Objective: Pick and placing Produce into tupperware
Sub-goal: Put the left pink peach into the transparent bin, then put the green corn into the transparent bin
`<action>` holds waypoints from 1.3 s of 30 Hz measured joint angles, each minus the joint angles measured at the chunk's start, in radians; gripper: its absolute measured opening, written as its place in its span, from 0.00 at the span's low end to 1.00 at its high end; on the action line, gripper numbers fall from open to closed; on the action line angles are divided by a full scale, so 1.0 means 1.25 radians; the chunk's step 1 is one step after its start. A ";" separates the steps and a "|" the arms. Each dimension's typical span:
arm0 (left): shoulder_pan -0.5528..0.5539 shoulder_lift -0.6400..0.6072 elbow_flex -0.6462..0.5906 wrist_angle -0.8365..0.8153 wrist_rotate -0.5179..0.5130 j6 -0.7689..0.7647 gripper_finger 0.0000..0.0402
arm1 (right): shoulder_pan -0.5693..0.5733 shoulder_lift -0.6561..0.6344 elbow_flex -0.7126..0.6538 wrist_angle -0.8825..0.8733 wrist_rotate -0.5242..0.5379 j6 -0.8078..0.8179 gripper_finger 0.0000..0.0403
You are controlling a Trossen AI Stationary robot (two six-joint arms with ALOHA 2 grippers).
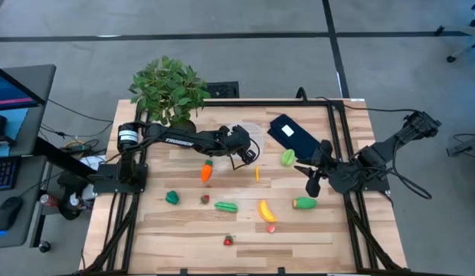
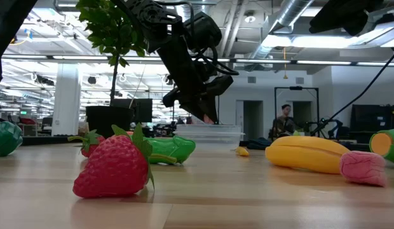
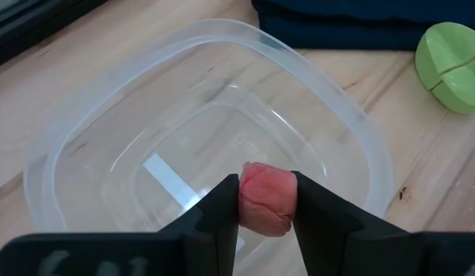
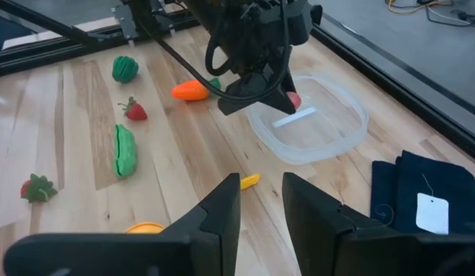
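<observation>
Barely started, by the look of it: nearly all your produce lies out on the desk. Nearest you, at the front edge, sits a red strawberry. Just behind it you have the yellow banana with a pink piece touching its near end, a long green pod to its left, a second strawberry, and a dark green piece further left. To the right of the banana lies a green piece with an orange end.

Your right claw hangs over that right side, holding nothing that shows; its fingers stand a little apart.

Further back you see the orange carrot, a small yellow-orange bit and a pale green sliced fruit.

Past the carrot is the tupperware, a clear tub that looks empty inside apart from a pale strip on its floor. Your left claw is right over it, pinched shut on a small pink-red piece, which hangs above the tub's floor and is not yet let go.

So judge it this way: the first piece is about to go in, nothing is placed yet, and everything else on the desk remains to be fetched. At the far edge, the black pad with a white tag and the potted plant are not part of your job.
</observation>
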 joint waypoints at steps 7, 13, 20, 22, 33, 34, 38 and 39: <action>0.000 0.000 0.000 0.001 -0.001 0.017 0.33 | 0.000 0.000 0.000 0.001 -0.002 0.000 0.23; 0.000 0.000 0.000 0.002 -0.005 0.018 0.38 | 0.000 0.000 0.000 0.001 -0.002 0.000 0.23; -0.001 -0.020 -0.001 0.005 0.089 0.035 0.39 | 0.011 0.000 0.000 -0.011 -0.079 0.001 0.23; -0.008 -0.043 -0.001 0.010 0.150 0.075 0.39 | 0.034 0.000 0.000 -0.024 -0.132 0.009 0.23; -0.111 -0.150 -0.001 -0.032 0.192 0.307 0.39 | 0.274 -0.007 -0.117 -0.025 -0.138 0.382 0.23; -0.118 -0.157 -0.001 -0.042 0.190 0.319 0.39 | 0.298 -0.002 -0.129 -0.012 -0.138 0.416 0.23; -0.141 -0.187 -0.001 -0.062 0.187 0.362 0.39 | 0.381 0.031 -0.163 0.015 -0.130 0.508 0.23; -0.144 -0.193 -0.001 -0.064 0.188 0.369 0.39 | 0.395 0.047 -0.166 0.010 -0.130 0.520 0.23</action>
